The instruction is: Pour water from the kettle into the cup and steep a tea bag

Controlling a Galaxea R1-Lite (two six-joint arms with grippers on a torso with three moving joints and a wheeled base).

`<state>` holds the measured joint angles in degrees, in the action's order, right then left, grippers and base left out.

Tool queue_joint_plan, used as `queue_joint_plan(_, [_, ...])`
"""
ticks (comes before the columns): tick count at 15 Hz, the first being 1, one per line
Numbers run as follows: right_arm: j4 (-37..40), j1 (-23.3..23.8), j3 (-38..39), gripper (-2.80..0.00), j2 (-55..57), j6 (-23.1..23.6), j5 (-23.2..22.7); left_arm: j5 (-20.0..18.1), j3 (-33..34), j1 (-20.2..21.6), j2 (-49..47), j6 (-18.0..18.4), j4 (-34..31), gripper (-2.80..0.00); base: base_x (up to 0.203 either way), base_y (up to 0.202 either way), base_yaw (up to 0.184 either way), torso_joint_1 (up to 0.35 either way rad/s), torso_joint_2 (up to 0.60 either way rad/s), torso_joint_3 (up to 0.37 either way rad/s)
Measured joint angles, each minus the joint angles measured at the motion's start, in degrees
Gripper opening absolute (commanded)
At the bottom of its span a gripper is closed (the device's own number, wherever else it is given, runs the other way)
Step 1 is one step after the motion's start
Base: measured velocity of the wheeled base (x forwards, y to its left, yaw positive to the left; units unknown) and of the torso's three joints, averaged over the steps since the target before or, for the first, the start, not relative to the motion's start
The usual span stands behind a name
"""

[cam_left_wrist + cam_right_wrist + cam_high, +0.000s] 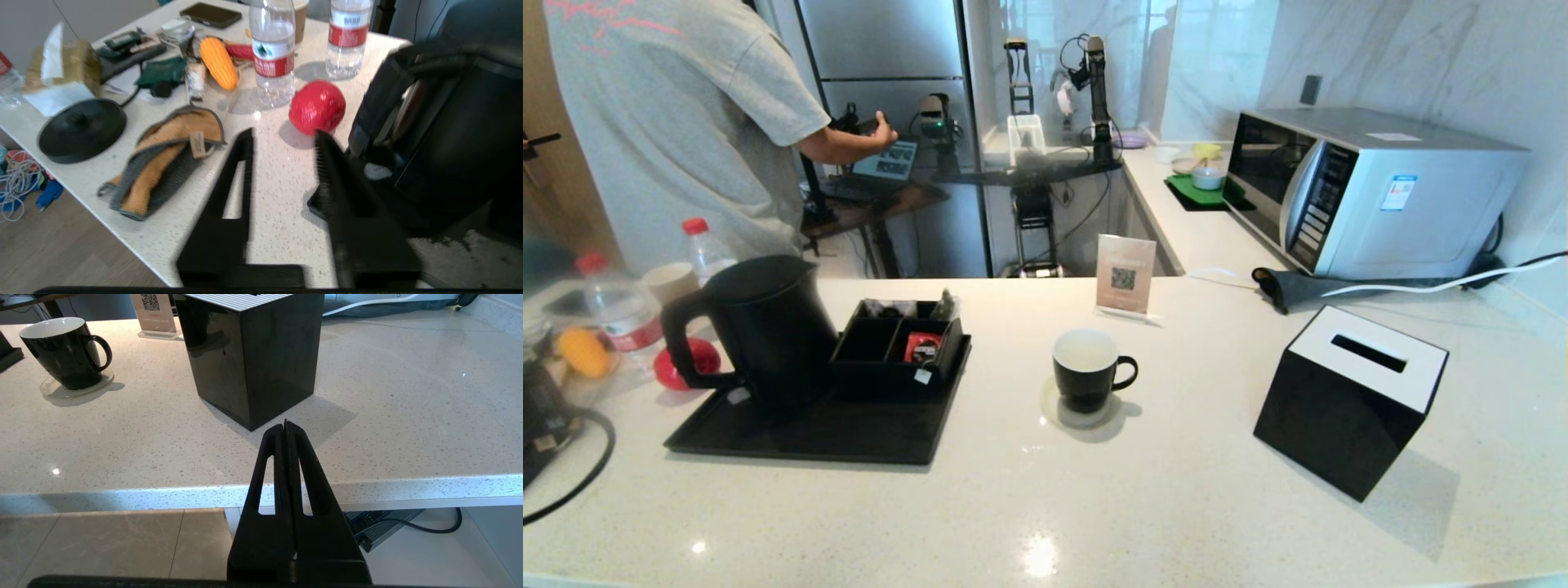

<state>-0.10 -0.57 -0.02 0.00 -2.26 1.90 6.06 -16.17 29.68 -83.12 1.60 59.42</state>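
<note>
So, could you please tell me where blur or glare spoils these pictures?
Head view: the far-left edge, around the bottles, is smeared, and lamp glare dots the counter near the front. Left wrist view: motion blur softens the left gripper, open, and the kettle. Right wrist view: sharp throughout; the cup and right gripper, shut, are crisp.

The kettle (pixel 768 322) stands on a black tray (pixel 849 433), the cup (pixel 1086 367) well apart on a coaster (pixel 1062 415).

Speckled white counter (pixel 1094 506), marble wall (pixel 1421 57) behind, pale tiled floor (pixel 110 543) below
</note>
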Motion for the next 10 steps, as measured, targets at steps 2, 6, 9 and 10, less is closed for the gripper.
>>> queue_joint_plan(2, [0.0,0.0,0.0,-2.80,0.0,0.0,0.0,-0.1,3.9,-0.6,-5.2,0.6,8.8,0.00,0.000,0.000,0.000,0.000,0.00,0.000])
queue_joint_plan(6, [0.0,0.0,0.0,-2.80,0.0,0.0,0.0,-1.5,7.7,-1.4,-17.0,1.8,24.8,0.00,0.000,0.000,0.000,0.000,0.00,0.000])
queue_joint_plan(9, [-0.1,0.0,0.0,-2.80,0.0,0.0,0.0,-2.1,6.5,-2.2,-23.9,2.3,27.8,0.00,0.000,0.000,0.000,0.000,0.00,0.000])
queue_joint_plan(10, [0.0,0.0,0.0,-2.80,0.0,0.0,0.0,-2.2,5.1,-2.6,-25.6,2.4,27.7,0.00,0.000,0.000,0.000,0.000,0.00,0.000])
